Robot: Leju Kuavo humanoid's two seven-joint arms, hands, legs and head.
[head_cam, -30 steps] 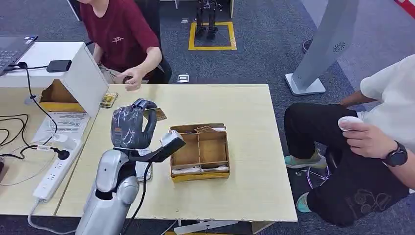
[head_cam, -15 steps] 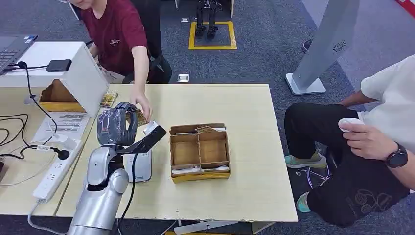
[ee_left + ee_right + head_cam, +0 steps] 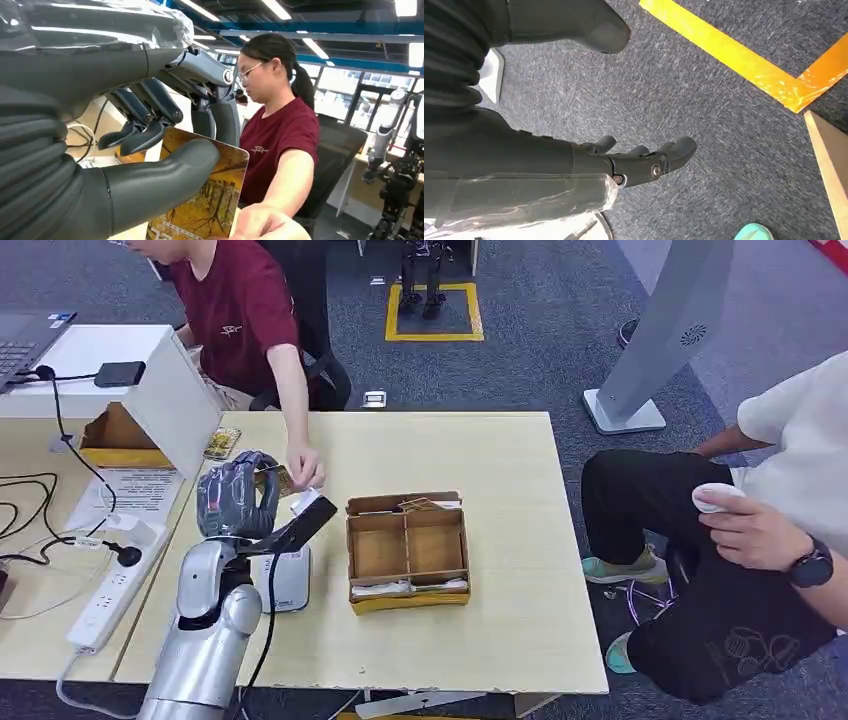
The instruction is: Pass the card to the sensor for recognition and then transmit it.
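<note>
Card (image 3: 207,200) bore a yellow autumn-tree print. Left hand (image 3: 238,498) beside it was dark grey; the person's shirt (image 3: 240,315) behind the card was maroon. Table (image 3: 520,540) under the card was pale wood; carpet (image 3: 724,130) grey with yellow tape (image 3: 744,60).

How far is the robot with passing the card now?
Picking up looks done: the left hand holds the card between thumb and fingers, raised above the table. In hand: the handover, as a person's hand reaches the card. The sensor step cannot be judged from these views. Left: releasing the card. The right hand hangs above the floor, holding nothing.
</note>
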